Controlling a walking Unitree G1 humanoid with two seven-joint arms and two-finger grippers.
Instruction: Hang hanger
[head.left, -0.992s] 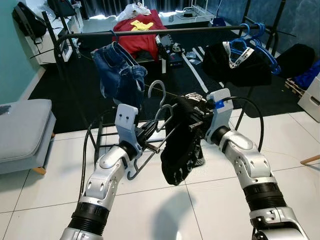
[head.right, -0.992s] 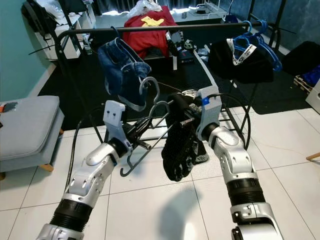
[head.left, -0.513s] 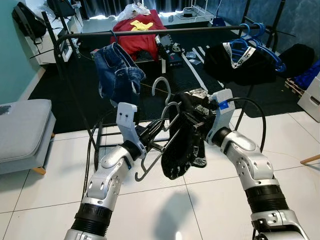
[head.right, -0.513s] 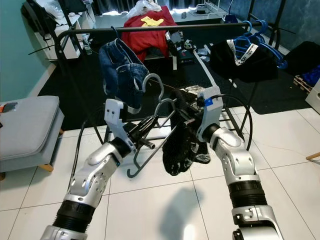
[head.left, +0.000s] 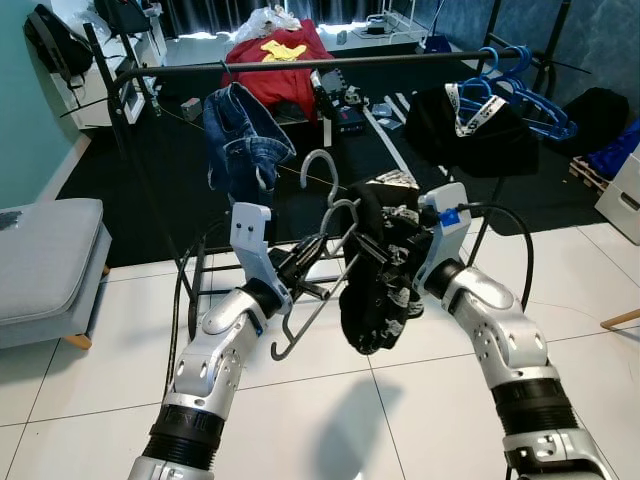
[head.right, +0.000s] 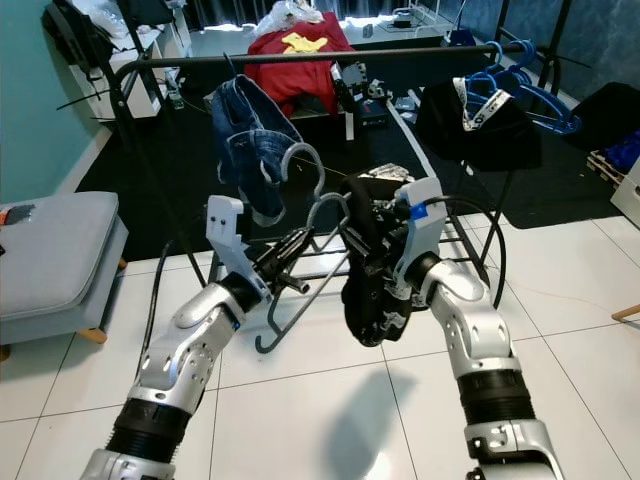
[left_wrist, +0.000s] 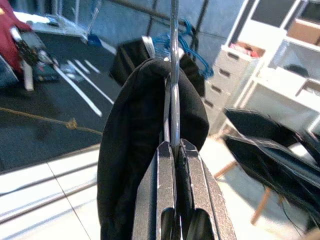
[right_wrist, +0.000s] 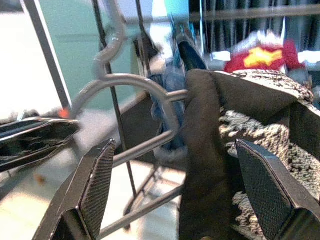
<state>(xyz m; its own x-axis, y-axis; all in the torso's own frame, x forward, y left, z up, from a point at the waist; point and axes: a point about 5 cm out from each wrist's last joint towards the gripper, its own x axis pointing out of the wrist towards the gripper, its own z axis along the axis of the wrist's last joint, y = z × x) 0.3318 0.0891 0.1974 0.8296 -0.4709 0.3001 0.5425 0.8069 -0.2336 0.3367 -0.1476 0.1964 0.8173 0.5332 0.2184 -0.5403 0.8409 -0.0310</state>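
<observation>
At frame centre, the left gripper (head.left: 312, 262) pinches the grey hanger (head.left: 322, 262). The right gripper (head.left: 398, 240) fingers spread wide around the black garment (head.left: 378, 290).

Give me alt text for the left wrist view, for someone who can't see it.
The left end effector is shut on a grey hanger, whose wire runs straight up from between its black fingers. A black garment drapes over the hanger. Behind are a dark rug, white floor tiles and white drawers.

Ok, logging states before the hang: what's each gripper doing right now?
Left gripper: shut on the grey hanger.
Right gripper: open, fingers either side of the black garment.
</observation>
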